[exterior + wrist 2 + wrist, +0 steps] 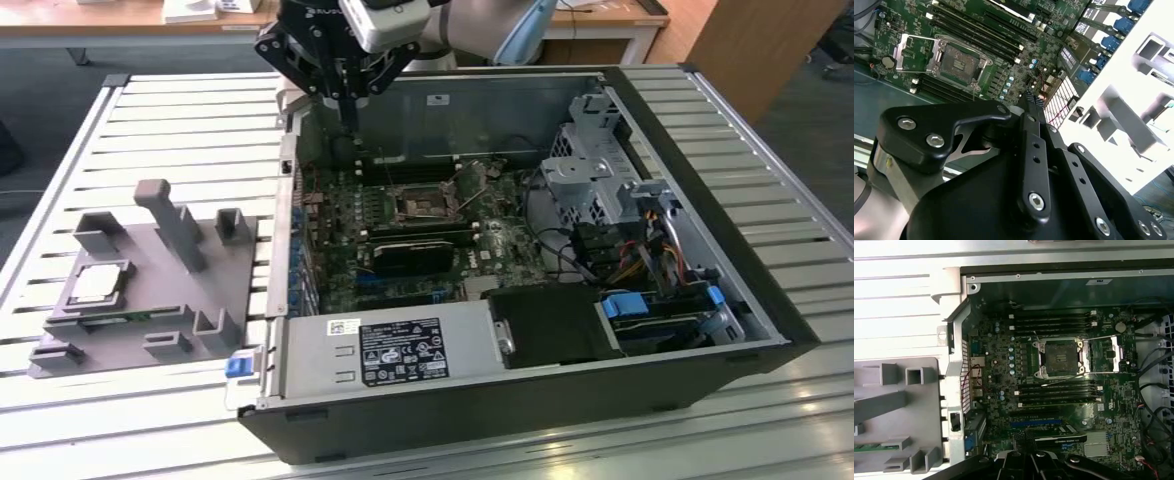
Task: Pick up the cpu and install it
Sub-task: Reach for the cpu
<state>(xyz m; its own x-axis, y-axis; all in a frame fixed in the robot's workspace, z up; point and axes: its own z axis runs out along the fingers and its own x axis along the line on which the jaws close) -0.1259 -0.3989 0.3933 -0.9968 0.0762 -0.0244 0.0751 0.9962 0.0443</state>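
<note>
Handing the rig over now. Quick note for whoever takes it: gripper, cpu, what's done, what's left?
Gripper: above the far corner of the computer case, on the exterior view's left; not carrying the cpu.
Cpu: lying flat on the grey tray beside the case, well apart from the gripper.
Socket: on the board inside the case, frame swung open, empty.
Done: nothing yet.
Left: the pick-up and the install.
</note>
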